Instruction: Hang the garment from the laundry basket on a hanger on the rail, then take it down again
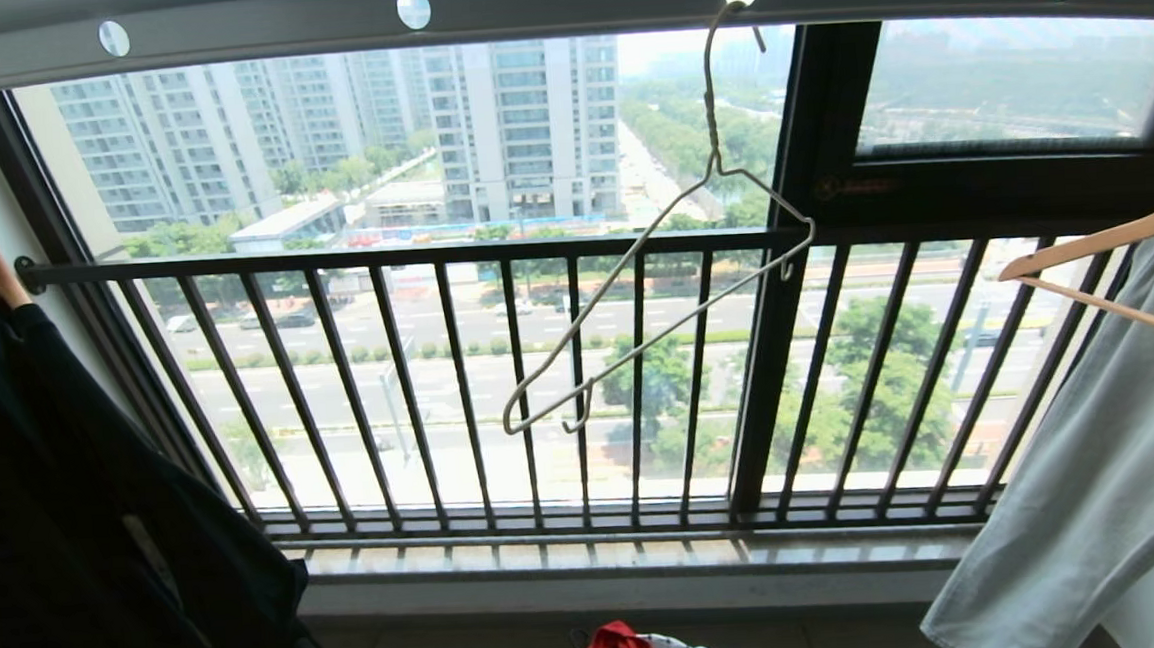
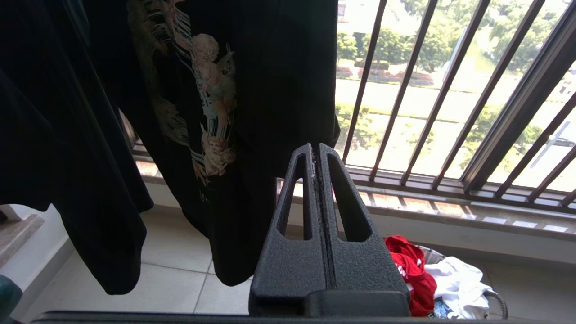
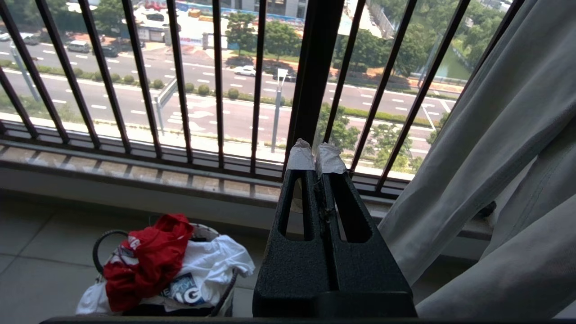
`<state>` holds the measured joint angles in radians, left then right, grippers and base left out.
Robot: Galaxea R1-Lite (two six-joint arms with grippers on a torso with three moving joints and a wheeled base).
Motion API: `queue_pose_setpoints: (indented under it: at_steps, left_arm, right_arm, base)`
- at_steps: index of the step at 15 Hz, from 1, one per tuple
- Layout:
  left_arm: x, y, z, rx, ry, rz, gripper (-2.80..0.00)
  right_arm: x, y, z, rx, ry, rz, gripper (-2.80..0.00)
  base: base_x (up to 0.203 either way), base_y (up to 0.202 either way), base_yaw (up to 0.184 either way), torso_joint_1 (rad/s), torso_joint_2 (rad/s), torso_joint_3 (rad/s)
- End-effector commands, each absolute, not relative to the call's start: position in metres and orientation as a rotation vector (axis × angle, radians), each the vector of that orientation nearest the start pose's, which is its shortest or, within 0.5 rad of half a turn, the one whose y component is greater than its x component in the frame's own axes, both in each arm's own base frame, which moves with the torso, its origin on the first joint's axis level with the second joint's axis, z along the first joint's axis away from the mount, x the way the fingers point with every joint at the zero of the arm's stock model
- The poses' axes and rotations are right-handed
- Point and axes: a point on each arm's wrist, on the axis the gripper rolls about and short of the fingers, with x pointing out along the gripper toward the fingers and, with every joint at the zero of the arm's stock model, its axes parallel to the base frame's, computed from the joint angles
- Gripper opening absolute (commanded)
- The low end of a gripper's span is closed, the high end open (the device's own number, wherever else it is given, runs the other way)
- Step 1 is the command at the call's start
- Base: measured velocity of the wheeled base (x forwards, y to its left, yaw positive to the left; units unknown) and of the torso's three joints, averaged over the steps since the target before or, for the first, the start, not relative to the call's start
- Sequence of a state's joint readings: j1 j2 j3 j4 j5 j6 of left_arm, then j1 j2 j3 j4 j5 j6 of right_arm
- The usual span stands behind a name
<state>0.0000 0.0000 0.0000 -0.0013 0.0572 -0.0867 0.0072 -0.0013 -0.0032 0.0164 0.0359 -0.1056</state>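
the red garment [image 3: 148, 258] is lying crumpled in the laundry basket [image 3: 101, 243] on the floor tiles, at six o'clock in the head view, heaped on a white printed shirt [image 3: 211, 261] sharing the basket. the wire hanger [image 1: 655, 289] is dangling bare and tilted from a hole in the rail [image 1: 558, 10] at about twelve o'clock. a black shirt [image 2: 216, 112] is hanging at nine o'clock and a pale grey garment [image 1: 1098, 492] on a wooden hanger [image 1: 1103, 242] at three o'clock.

the left gripper [image 2: 316, 155] and the right gripper [image 3: 316, 157] are both sitting with fingers pressed together and nothing between them, neither showing in the head view.

the step in hand looks like the first pick. doing it well probably means opening one gripper before reaching the basket, pinching a raised red fold only, and lifting slowly so the white shirt is not coming along or tipping the light mesh basket.
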Motion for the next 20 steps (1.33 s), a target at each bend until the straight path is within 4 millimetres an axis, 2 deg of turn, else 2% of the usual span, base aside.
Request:
queue_pose_setpoints:
  at_steps: [1,20]
  left_arm:
    - [-0.0227,0.0013,0.0757,-0.089,-0.003,0.058,-2.80]
    - [-0.0227,0.0013,0.0757,-0.089,-0.003,0.058,-2.80]
  right_arm:
    - [-0.0231,0.0006,0.0743,-0.069,0.015,0.042,-2.80]
    - [-0.0227,0.0005,0.0747,-0.064,0.008,0.039,-2.80]
  base:
    - [0.000,0.000,0.000,0.000,0.00,0.000]
    - [0.000,0.000,0.000,0.000,0.00,0.000]
